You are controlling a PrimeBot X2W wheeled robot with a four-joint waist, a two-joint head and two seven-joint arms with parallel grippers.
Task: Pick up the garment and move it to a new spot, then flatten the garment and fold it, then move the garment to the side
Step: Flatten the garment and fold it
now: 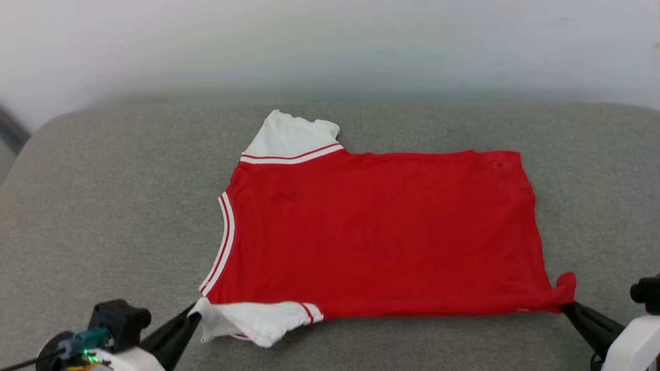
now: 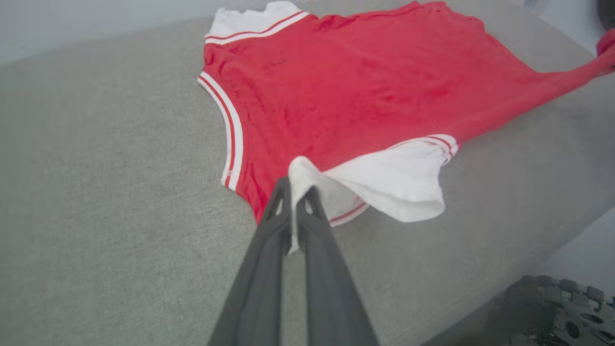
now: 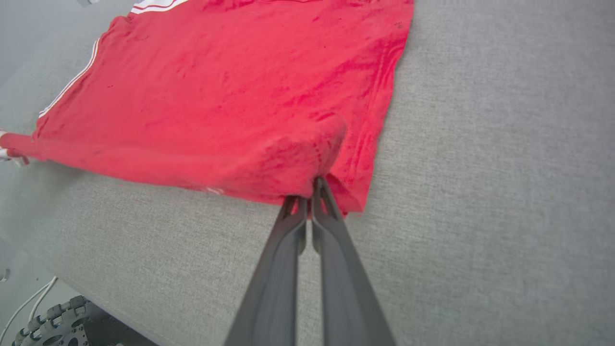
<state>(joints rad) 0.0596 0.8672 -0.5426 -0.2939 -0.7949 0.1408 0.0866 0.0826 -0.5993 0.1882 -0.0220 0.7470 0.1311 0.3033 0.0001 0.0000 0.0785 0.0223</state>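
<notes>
The shirt (image 1: 381, 232) lay spread on the grey cushion (image 1: 103, 206), left gripper (image 1: 193, 317) clamped on its near sleeve (image 1: 252, 319) and right gripper (image 1: 564, 307) on its hem corner, so uneven lifting could tug either thin pinch loose.

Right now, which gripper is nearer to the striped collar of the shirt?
Left. The left gripper pinches the near white sleeve, just beside the collar's lower end. The right gripper pinches the hem corner at the opposite end of the shirt.
</notes>
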